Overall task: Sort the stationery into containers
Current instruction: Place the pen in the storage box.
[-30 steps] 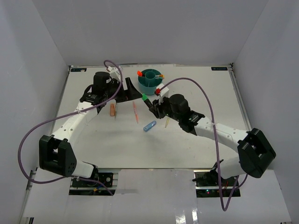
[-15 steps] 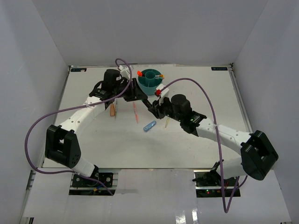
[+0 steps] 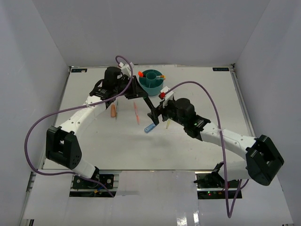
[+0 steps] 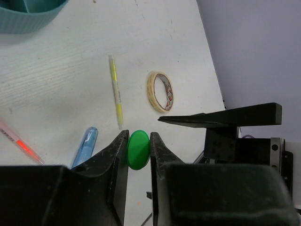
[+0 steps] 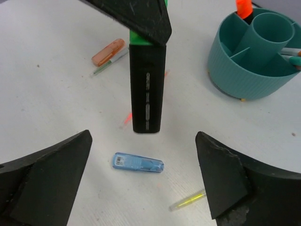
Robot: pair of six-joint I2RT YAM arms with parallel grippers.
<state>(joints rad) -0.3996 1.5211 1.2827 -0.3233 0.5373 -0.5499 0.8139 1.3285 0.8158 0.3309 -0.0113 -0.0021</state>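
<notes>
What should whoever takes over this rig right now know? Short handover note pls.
Left gripper: shut on the green cap of the black highlighter.
Right gripper: open, empty, facing that highlighter.
Done: orange-capped highlighter and a pen are in the teal organizer.
Loose on the table: blue clip, salmon eraser, tape ring, yellow pen, red pen.
Left to do: put the held highlighter in the organizer, then the loose items.
</notes>
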